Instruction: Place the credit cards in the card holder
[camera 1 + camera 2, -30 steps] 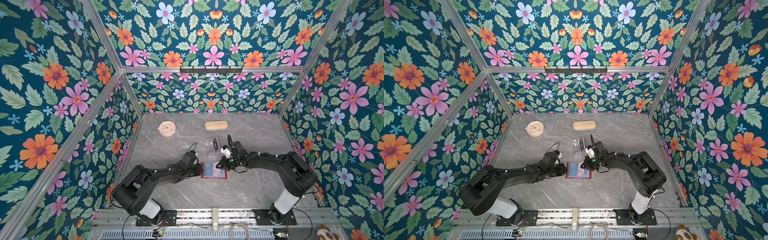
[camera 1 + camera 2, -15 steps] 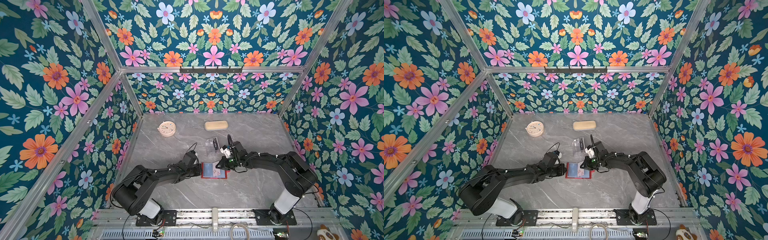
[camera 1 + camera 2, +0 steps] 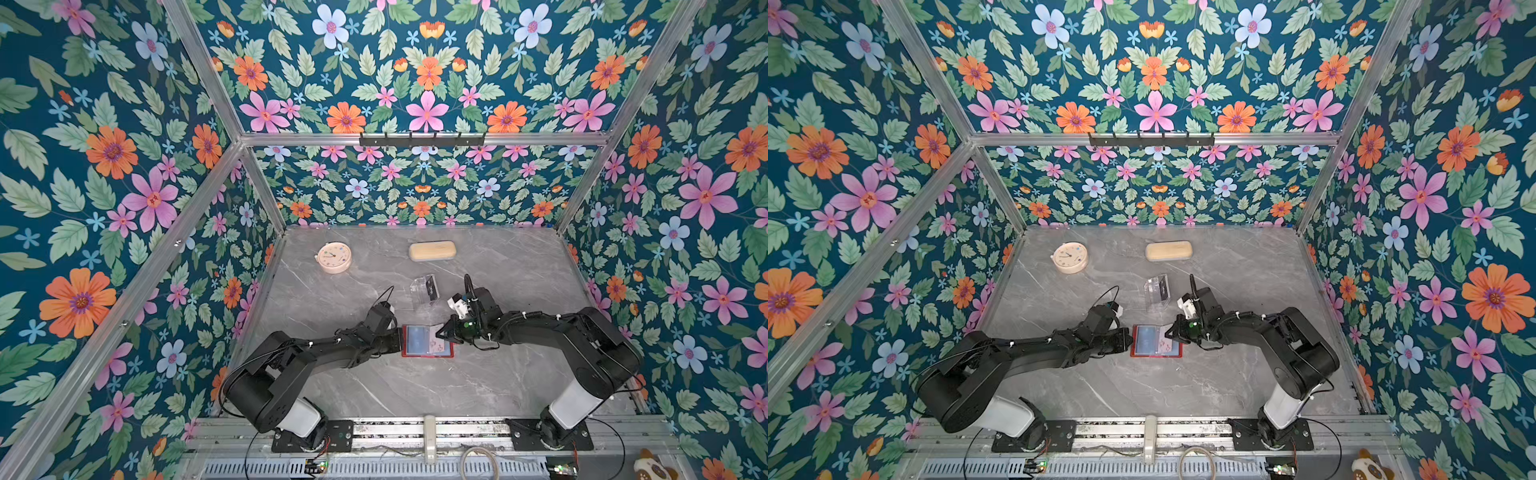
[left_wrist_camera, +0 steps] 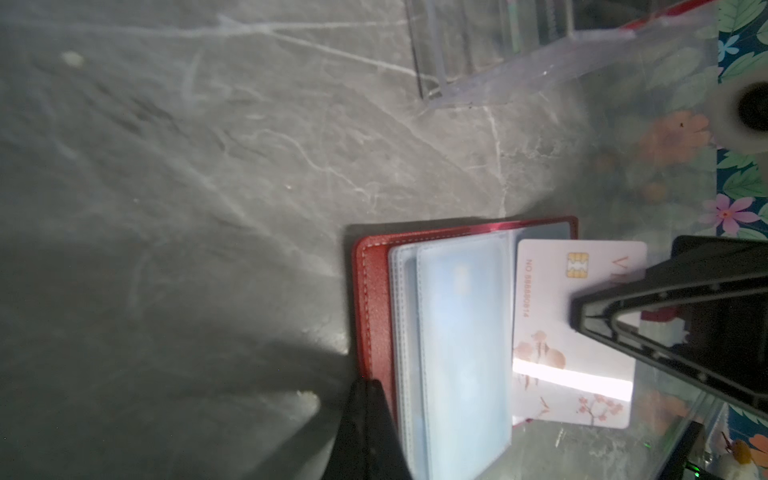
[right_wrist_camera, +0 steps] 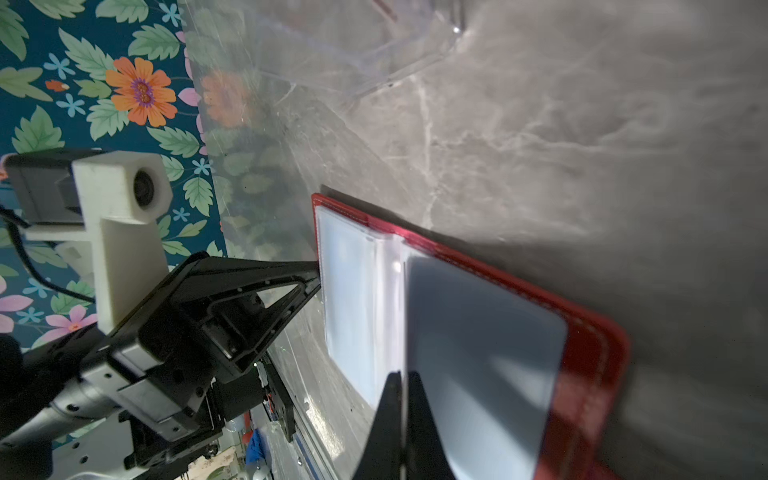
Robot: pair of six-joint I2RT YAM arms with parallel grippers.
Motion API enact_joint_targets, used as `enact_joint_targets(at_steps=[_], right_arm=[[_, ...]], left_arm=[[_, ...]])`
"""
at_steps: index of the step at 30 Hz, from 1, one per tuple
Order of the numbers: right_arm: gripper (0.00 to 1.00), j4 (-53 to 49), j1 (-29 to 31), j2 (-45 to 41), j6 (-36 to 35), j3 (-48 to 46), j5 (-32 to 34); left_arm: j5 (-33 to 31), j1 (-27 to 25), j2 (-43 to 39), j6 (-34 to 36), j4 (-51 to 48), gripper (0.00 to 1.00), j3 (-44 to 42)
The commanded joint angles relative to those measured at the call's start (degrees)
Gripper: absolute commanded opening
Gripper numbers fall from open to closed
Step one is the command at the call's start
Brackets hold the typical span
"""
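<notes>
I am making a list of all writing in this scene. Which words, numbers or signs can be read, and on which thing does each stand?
"NO 888…" on the pale card; the later digits are blurred.
"V…" on the same card; the rest is hidden behind the right gripper.
Numerals on the clock: too small to read.
Dark card in the clear stand: too small to read.

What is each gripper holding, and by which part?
The right gripper pinches the pinkish-white card by its outer edge. The left gripper is shut against the card holder at its cover edge; a grip cannot be confirmed.
</notes>
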Motion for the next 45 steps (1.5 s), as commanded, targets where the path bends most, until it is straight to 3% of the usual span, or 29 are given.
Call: enact_joint_targets(at_steps=[1,8,23,45], right_arm=[[0.0,6.3,0.0,-0.4,3.4,-0.9,-1.3],[0.0,13.9,0.0,1.7,7.4,-2.2,-2.6],[0.0,13.9,0.0,2.7,7.5,-3.1,-1.4],[0.0,15.5,0.1,6.1,8.1,-2.4,-7.2]], left_arm=[[-1.6,0.0,0.2,-0.3,-4.2,0.0,-0.2],[-1.7,-0.1,0.2,-0.2,-4.3,0.0,-0.2],[-1.7,0.0,0.6,-0.3,-4.3,0.0,-0.2],[-2.5,-0.3,1.3,-0.4,-4.5,0.0,-0.1]])
